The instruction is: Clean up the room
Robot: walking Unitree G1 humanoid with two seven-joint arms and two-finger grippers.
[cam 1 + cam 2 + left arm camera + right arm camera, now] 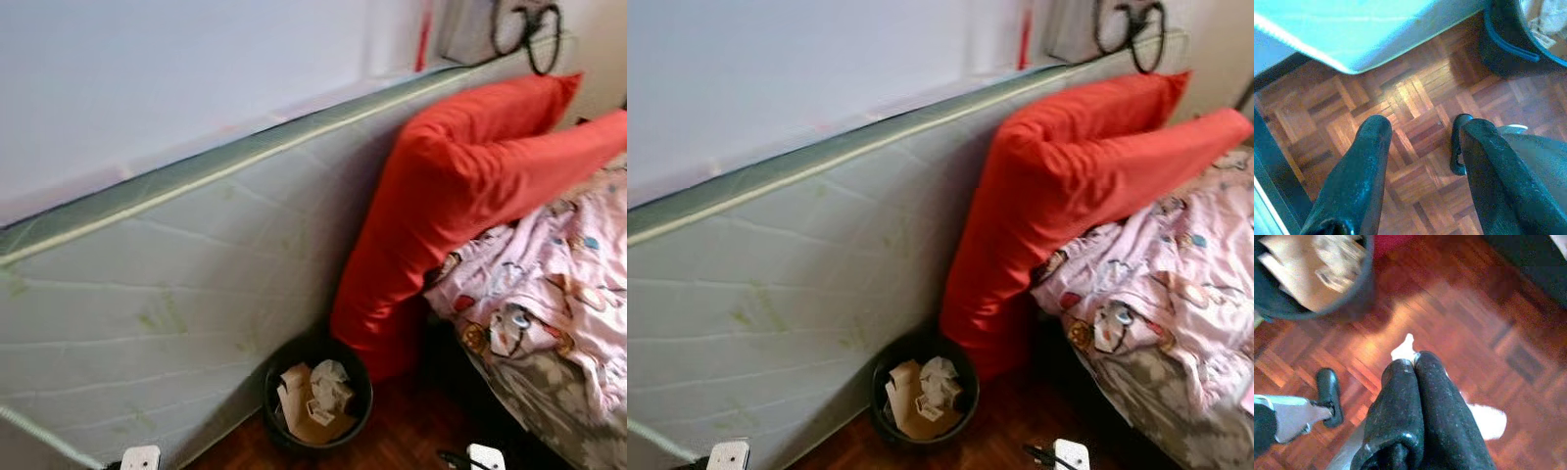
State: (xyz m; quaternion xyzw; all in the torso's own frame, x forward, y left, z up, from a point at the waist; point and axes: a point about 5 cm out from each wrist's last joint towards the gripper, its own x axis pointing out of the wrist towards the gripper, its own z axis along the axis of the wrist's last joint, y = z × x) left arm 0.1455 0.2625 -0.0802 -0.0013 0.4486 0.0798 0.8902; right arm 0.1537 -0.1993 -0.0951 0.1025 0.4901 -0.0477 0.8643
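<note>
A round black waste bin (279, 416) stands on the parquet floor between the leaning mattress and the bed, holding cardboard and crumpled paper (318, 397). My right gripper (1413, 363) hangs low over the floor just short of the bin (1359, 296), shut on a white scrap of paper (1404, 346) that sticks out past the fingertips. My left gripper (1420, 129) is open above bare parquet, with the bin's rim (1508, 46) beyond it and nothing between its fingers.
A pale quilted mattress (176, 294) leans on edge against the wall at the left. One big folded red cushion props against it beside the bed, which carries a rumpled pink patterned blanket (549, 284). Black cables (529, 29) hang at the top right.
</note>
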